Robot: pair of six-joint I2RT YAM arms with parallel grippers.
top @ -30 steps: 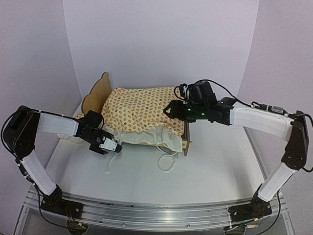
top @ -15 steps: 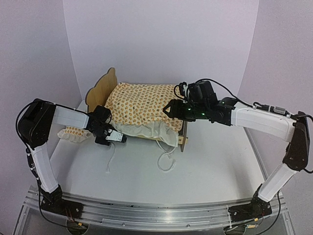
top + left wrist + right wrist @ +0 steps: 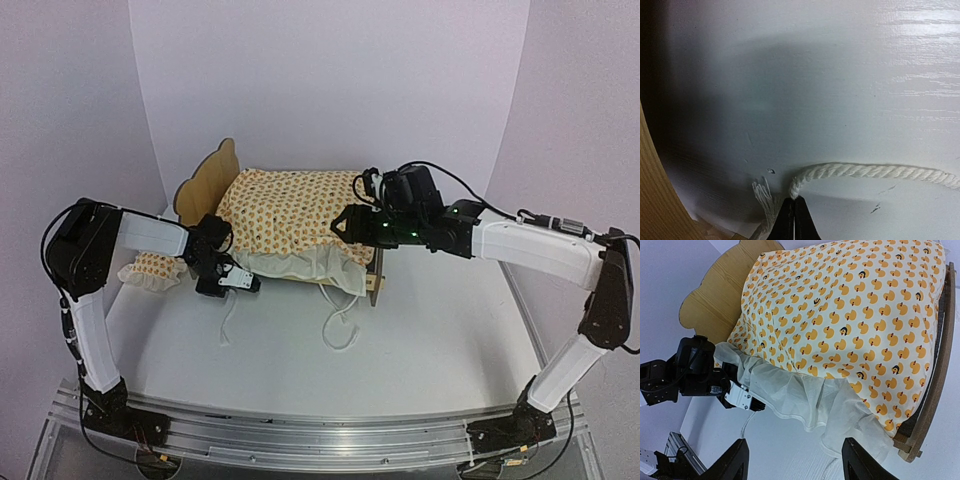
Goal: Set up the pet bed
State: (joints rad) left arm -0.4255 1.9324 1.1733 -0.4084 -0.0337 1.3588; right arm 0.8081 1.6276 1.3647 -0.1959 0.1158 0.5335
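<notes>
The pet bed point(image 3: 205, 185) is placed mid-table at 12 o'clock, cushion point(image 3: 290, 215) on it. The tie cord point(image 3: 865, 171) is pinched by the left gripper point(image 3: 794, 202) at the bed's 7 o'clock; the right gripper point(image 3: 796, 460) is held spread. The cushion could be dragged off if the cord is yanked.

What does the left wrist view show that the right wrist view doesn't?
Left wrist only: close-up of the left gripper shut, its tips meeting the end of the white cord, with a frayed tassel beside it. It is unclear whether the cord is actually pinched.
Right wrist only: the duck-print cushion, the headboard and the right gripper, open.
Both: the left gripper, the cord, the table and the wood of the pet bed.
</notes>
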